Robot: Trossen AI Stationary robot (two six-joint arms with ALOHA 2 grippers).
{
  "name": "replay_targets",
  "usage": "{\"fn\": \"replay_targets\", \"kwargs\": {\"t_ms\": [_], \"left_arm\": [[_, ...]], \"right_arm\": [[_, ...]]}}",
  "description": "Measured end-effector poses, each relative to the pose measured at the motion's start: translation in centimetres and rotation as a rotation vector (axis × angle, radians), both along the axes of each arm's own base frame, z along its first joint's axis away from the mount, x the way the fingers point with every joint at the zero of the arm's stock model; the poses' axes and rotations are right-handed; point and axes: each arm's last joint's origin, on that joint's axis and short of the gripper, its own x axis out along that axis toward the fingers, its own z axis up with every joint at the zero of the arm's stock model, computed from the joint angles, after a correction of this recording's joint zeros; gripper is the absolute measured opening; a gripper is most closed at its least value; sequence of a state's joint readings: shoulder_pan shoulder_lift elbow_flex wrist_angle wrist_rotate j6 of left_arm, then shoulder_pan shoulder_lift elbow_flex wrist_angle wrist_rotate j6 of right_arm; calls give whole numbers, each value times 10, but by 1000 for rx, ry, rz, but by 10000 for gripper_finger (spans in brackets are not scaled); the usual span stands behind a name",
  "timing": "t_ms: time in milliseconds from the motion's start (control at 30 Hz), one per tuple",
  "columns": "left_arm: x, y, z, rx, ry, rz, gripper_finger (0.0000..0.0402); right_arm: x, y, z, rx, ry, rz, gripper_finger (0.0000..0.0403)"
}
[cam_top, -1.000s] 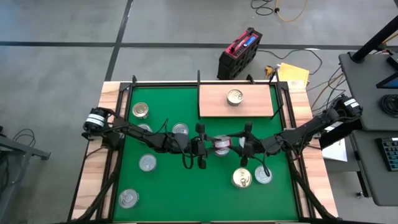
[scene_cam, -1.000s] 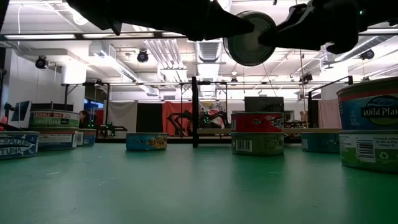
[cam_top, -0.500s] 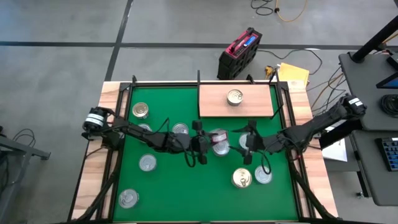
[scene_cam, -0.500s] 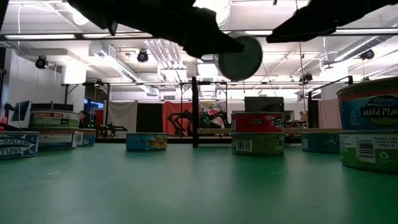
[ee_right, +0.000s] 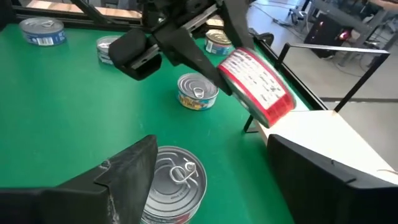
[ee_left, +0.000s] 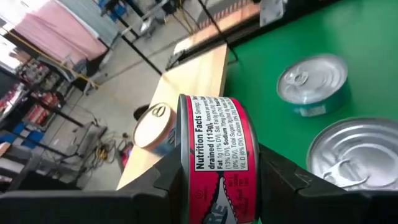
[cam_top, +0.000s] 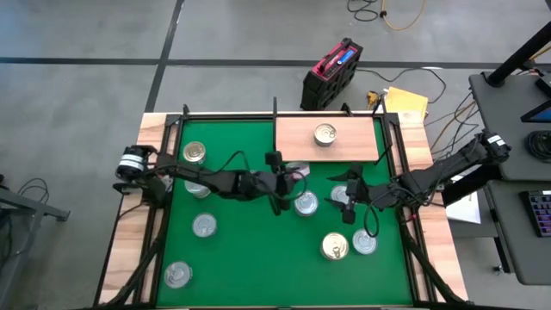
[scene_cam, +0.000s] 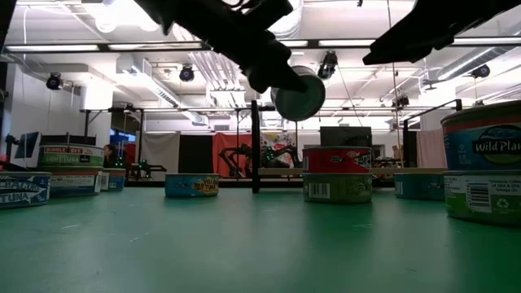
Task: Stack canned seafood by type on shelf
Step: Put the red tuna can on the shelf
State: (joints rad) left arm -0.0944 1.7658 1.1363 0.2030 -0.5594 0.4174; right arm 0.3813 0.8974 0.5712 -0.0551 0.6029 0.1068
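My left gripper [cam_top: 288,175] is shut on a red-labelled can of seafood [ee_left: 214,149], held in the air over the middle of the green mat, just short of the shelf [cam_top: 344,146]. The shelf is a pale wooden board at the far edge, and one gold-lidded can [cam_top: 325,133] stands on it. My right gripper [cam_top: 347,196] hangs open to the right of the red can, above a silver-lidded can [ee_right: 177,180] that stands on the mat. In the low view the red can [scene_cam: 298,93] shows high above the mat. My left gripper pinches the red can by its two flat ends [ee_left: 184,149], one finger [ee_left: 165,183] on each. The fingers reach in from the table's left, slanting a little downward. The can stands on edge with its label wall toward the wrist camera, lifted clear of the mat.
Several more cans stand on the mat: at the left [cam_top: 195,153] [cam_top: 204,226] [cam_top: 178,275], in the middle [cam_top: 306,204] and at the near right [cam_top: 336,247] [cam_top: 364,243]. A black rail frame [cam_top: 274,110] edges the table's far side.
Both grippers were on the red can over the mat's middle. My right gripper has let go and drawn back toward the table's right edge, rising a little. My left gripper has carried the can toward the far edge and the shelf, tipping it as it went.
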Motion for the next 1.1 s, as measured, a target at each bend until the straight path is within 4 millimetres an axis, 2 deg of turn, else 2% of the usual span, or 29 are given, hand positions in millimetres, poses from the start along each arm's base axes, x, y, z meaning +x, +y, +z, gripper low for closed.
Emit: {"fn": "replay_targets", "kwargs": {"t_ms": [100, 333, 667, 867, 1100], "left_arm": [[5, 7, 2, 15, 54, 12, 119], [21, 26, -9, 42, 149, 60, 119], [41, 30, -33, 203, 272, 134, 119], [47, 32, -43, 214, 296, 146, 119], [51, 31, -41, 162, 261, 116, 119]], "right_arm": [[0, 0, 0, -10, 3, 2, 284], [0, 0, -1, -23, 12, 6, 264], [-2, -1, -4, -36, 47, 6, 242], [-3, -1, -3, -34, 41, 6, 238], [-3, -2, -2, -47, 42, 11, 248]]}}
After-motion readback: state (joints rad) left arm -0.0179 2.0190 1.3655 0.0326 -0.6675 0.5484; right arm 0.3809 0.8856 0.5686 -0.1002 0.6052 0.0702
